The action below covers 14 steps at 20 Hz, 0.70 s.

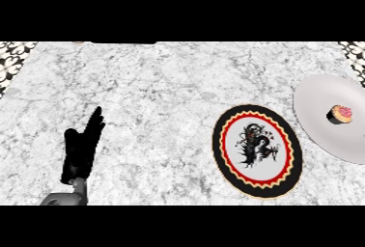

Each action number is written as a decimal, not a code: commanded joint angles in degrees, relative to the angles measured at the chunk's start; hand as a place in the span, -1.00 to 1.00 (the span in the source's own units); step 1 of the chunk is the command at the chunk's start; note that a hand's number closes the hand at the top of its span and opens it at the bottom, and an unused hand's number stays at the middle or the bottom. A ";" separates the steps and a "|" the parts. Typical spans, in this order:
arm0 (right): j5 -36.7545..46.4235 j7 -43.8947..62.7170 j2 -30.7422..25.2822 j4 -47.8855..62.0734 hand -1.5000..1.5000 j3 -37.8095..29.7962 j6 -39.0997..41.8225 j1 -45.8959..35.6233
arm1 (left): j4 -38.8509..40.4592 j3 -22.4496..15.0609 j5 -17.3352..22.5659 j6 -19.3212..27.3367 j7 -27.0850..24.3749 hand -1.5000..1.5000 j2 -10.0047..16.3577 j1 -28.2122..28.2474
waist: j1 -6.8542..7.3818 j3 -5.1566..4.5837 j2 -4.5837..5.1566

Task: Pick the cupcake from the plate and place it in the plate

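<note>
We read no text, label, brand, number or sign anywhere here. The only marking we find is a black figure at the middle of the patterned plate point(234, 144), toward the counter's point(143, 77) right edge, ringed by red and a yellow zigzag band. It forms no letters we can make out.

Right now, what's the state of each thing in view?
cupcake: on the white plate, not held
white plate: on the counter, far right, carrying the cupcake
patterned plate: on the counter, no cupcake on it
left hand: open, fingers straight, holding nothing
right hand: not in view
</note>
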 commanded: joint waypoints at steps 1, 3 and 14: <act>0.04 -0.35 3.23 0.26 -1.00 1.21 -3.41 -0.56 | -0.50 2.55 2.22 -2.90 1.03 0.00 2.70 -0.12 | -0.14 -0.05 -0.13; 0.86 -0.50 1.51 1.24 -1.00 1.78 -4.10 -0.22 | -0.37 -0.30 -0.50 -0.12 -0.09 0.00 -0.41 -0.19 | 0.05 0.00 0.01; 0.56 -3.45 -0.74 3.54 -1.00 1.50 -7.41 2.88 | -0.42 0.96 0.59 -1.63 2.52 0.00 0.46 -2.71 | 0.24 0.08 0.19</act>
